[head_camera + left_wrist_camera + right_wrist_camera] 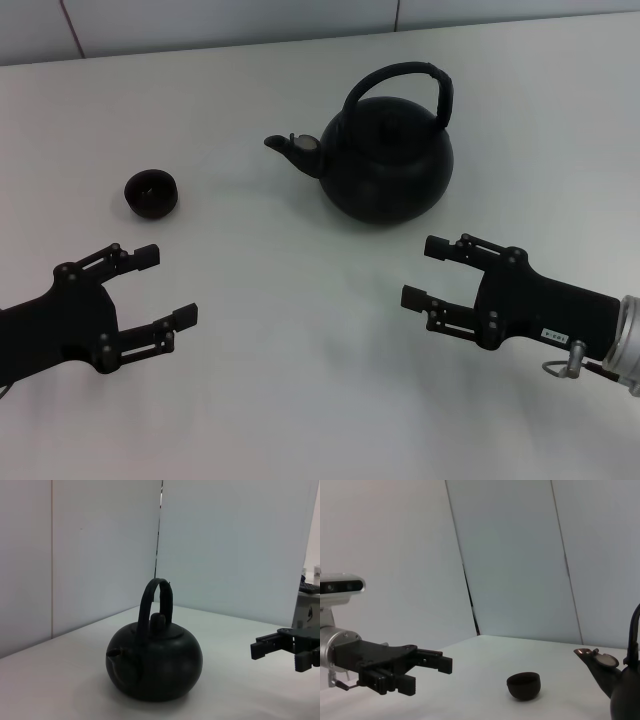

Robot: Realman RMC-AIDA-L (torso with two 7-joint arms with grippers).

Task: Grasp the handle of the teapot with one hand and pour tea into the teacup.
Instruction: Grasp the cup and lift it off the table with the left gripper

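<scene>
The teapot (388, 165) stands upright on the white surface (300, 350), and everything else can be placed from it. Its arched handle (405, 78) rises over the lid, and its short spout (290, 147) points toward the robot's left side. The left wrist view shows the small lid knob (158, 622) sitting under the arch of the handle.

The teacup (152, 193) sits well apart from the teapot on the spout side, a little nearer the robot, upright on the surface with its mouth facing up. Nothing touches it.

The right tool (427, 283) hovers nearer the robot than the teapot, on the side away from the spout, its two fingers spread wide and gripping nothing. It is clear of the pot's body and of the handle.

The left tool (166, 287) hangs much farther from the teapot, beyond the teacup's side and nearer the robot than the cup. Its fingers are also spread apart and empty, pointing roughly toward the teapot.

A pale wall (300, 20) runs behind the teapot at the far edge of the surface.
</scene>
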